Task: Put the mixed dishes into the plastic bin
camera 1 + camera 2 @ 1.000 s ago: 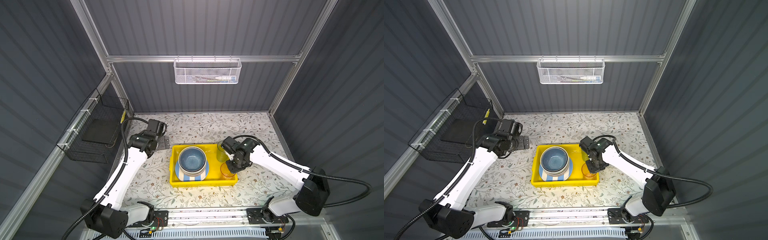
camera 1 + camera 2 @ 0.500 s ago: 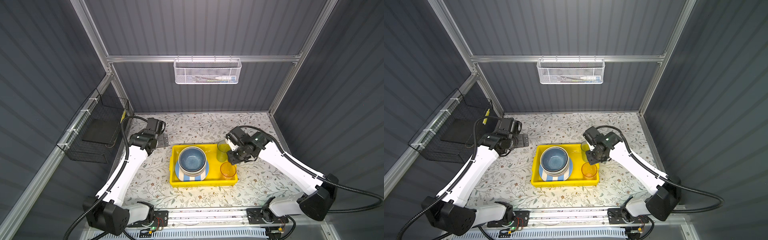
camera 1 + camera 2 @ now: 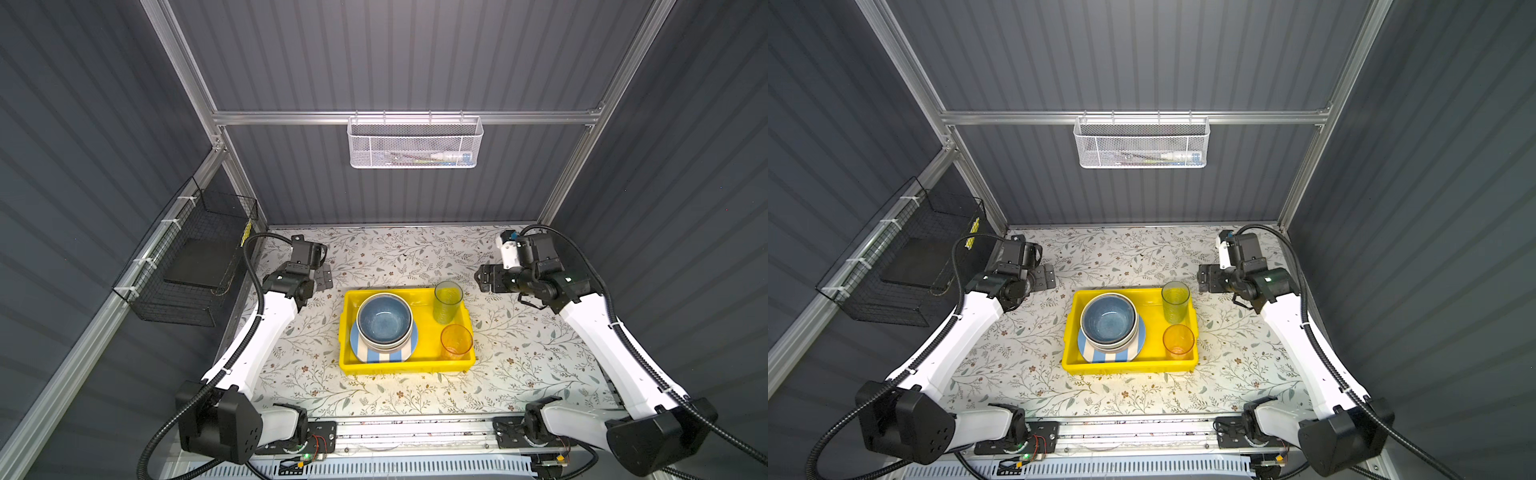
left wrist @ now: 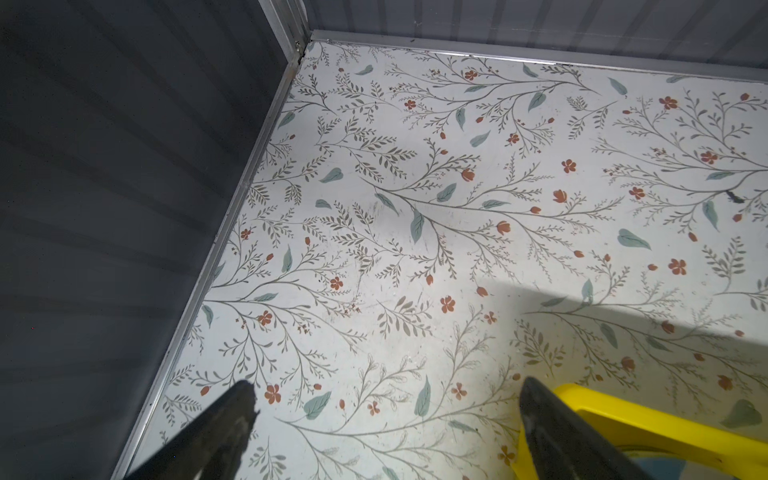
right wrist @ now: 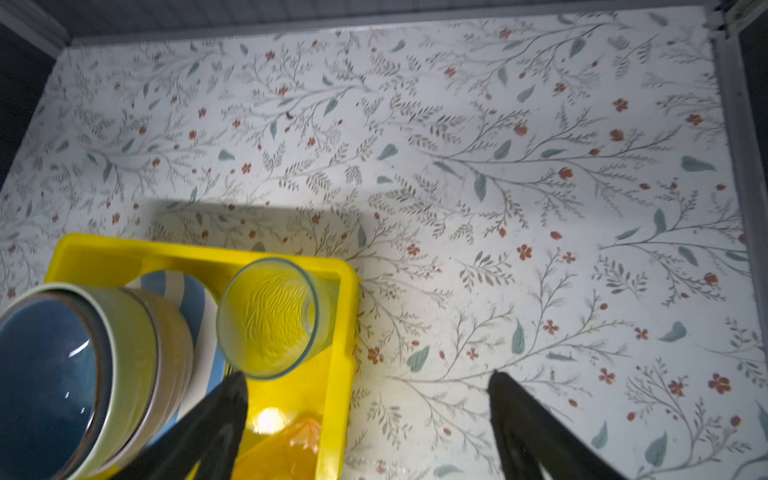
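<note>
— Since the right gripper [image 5: 365, 378] is now drawn back from the yellow bin [image 3: 405, 365], what is left behind?

— An orange cup [image 3: 456, 340] is left standing upright inside the bin. A second ago the jaws were narrowed around it; now they are spread wide and nothing is held between them.

— Where is that cup placed relative to the gripper?

— It is found below the gripper and toward the arm's base, apart from it. A clear cup [image 3: 448, 301] is set closer, just beside the gripper on its inner side.

— And the other arm?

— The left gripper [image 4: 384, 384] is also held wide, with nothing in it. Only a corner of the bin is seen beside it.

— What is meant for the task?

— A blue bowl [image 3: 384, 318] is nested on other bowls over a striped plate [image 3: 374, 357], all within the bin. No dish is seen out on the table [image 3: 519, 353]. The job is judged done or nearly so, though what is hidden under the stack cannot be counted.
</note>
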